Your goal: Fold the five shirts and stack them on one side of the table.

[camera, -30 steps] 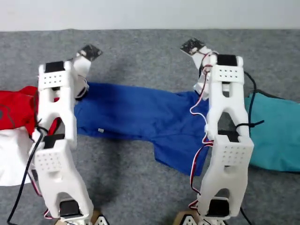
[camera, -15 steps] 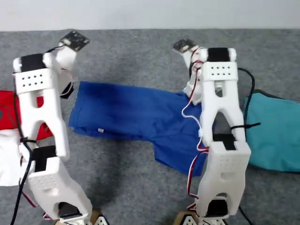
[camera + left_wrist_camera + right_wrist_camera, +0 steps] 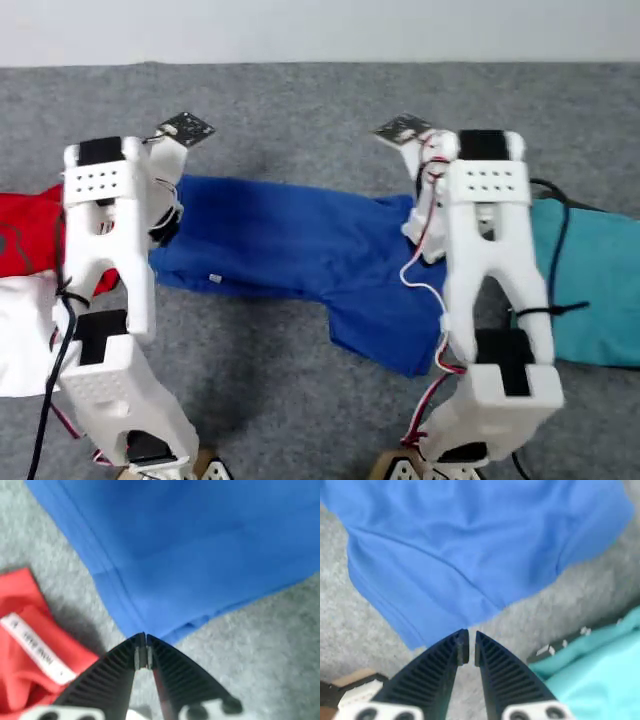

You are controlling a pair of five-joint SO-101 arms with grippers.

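Note:
A blue shirt [image 3: 280,245] lies spread across the middle of the grey table, with one sleeve trailing toward the front. In the left wrist view my left gripper [image 3: 145,639] is shut, its tips empty above the corner of the blue shirt [image 3: 200,545] beside the red shirt [image 3: 30,645]. In the right wrist view my right gripper [image 3: 469,635] is shut and empty, above the table by the edge of the blue shirt [image 3: 460,545], close to the teal shirt [image 3: 590,675]. From above, both arms hide their fingertips.
A red shirt [image 3: 30,235] and a white shirt [image 3: 25,335] lie crumpled at the left edge. A teal shirt [image 3: 590,290] lies at the right edge. Bare grey table [image 3: 300,110] stretches behind the blue shirt.
The left arm swung out to the left and came partly back, leaving the shirt's left end in place. The right arm shifted toward the front, and the sleeve slid slightly right.

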